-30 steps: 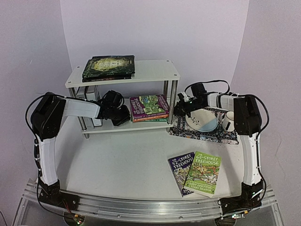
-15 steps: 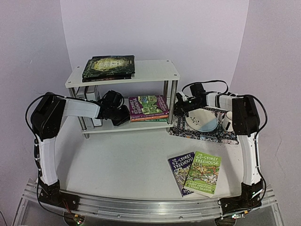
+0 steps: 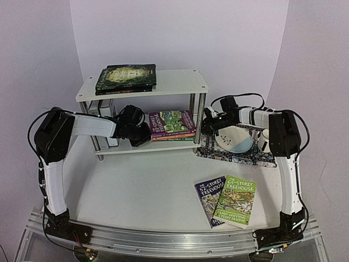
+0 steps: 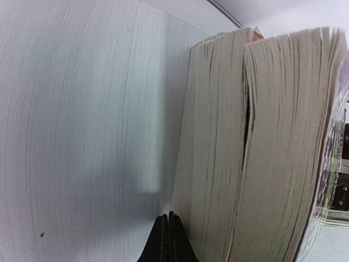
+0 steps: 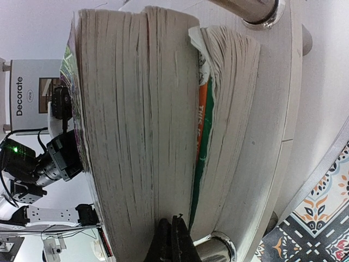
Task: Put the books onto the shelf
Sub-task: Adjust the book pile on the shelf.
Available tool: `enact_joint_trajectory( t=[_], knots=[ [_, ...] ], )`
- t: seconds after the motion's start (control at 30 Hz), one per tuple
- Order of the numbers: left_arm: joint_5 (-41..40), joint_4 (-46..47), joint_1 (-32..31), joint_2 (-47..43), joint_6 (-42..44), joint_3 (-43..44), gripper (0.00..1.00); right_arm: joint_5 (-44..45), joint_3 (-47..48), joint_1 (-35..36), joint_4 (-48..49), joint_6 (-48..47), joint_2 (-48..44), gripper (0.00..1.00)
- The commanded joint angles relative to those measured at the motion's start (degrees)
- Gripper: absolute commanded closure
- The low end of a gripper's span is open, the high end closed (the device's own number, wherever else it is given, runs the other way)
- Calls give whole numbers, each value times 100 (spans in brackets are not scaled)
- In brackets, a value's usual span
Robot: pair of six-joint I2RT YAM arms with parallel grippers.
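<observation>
The white shelf (image 3: 174,82) carries dark books (image 3: 126,77) on its top board. A stack of colourful books (image 3: 173,124) lies flat on the lower board, and white hardbacks (image 3: 107,117) stand at its left end. My left gripper (image 3: 146,132) is shut, with its tips (image 4: 168,218) at the stack's left page edges (image 4: 262,153). My right gripper (image 3: 205,126) is also shut, its tips (image 5: 172,221) against the stack's right page edges (image 5: 136,120) beside a chrome post (image 5: 215,248). Two Treehouse books, green (image 3: 235,201) and purple (image 3: 208,194), lie on the table at the front right.
To the right of the shelf a patterned mat (image 3: 240,155) holds a white and blue plate and a mug (image 3: 265,141), directly under my right arm. The shelf's chrome posts stand close to both grippers.
The right gripper has edged slightly left against the stack, and the stack has slid a little to the left. The left arm has hardly moved.
</observation>
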Motion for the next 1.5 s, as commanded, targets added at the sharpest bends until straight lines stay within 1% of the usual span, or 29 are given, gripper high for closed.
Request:
enact_joint_trajectory(
  t=[0.0, 0.1, 0.27, 0.37, 0.6, 0.83, 0.97, 1.1, 1.27, 1.47],
  knots=[
    [277, 78, -311, -429, -79, 0, 100, -188, 206, 75, -86, -74, 56, 100],
    [242, 77, -338, -471, -99, -36, 100, -24, 204, 65, -110, -87, 35, 100],
    [29, 66, -335, -615, -66, -161, 100, 544, 206, 9, -203, -92, -33, 100],
    [27, 52, -236, -617, -25, -170, 100, 771, 263, -22, -252, -93, 2, 100],
    [18, 20, -106, -714, 59, -148, 100, 703, 742, -13, -529, -129, 365, 100],
    [87, -29, -102, -994, 96, -299, 100, 757, 617, 17, -648, -298, 249, 100],
    [172, -57, -164, -1303, 53, -599, 99, 1179, 302, 1, -759, -510, -92, 100],
    [164, -99, -314, -1623, 13, -896, 99, 1939, -236, -46, -775, -658, -630, 100],
    [37, -183, -519, -1909, -85, -1215, 99, 2823, -1172, -53, -759, -831, -1483, 100],
    [-293, -202, -585, -2409, -170, -1710, 100, 3470, -2519, 57, -493, -937, -2688, 100]
  ],
)
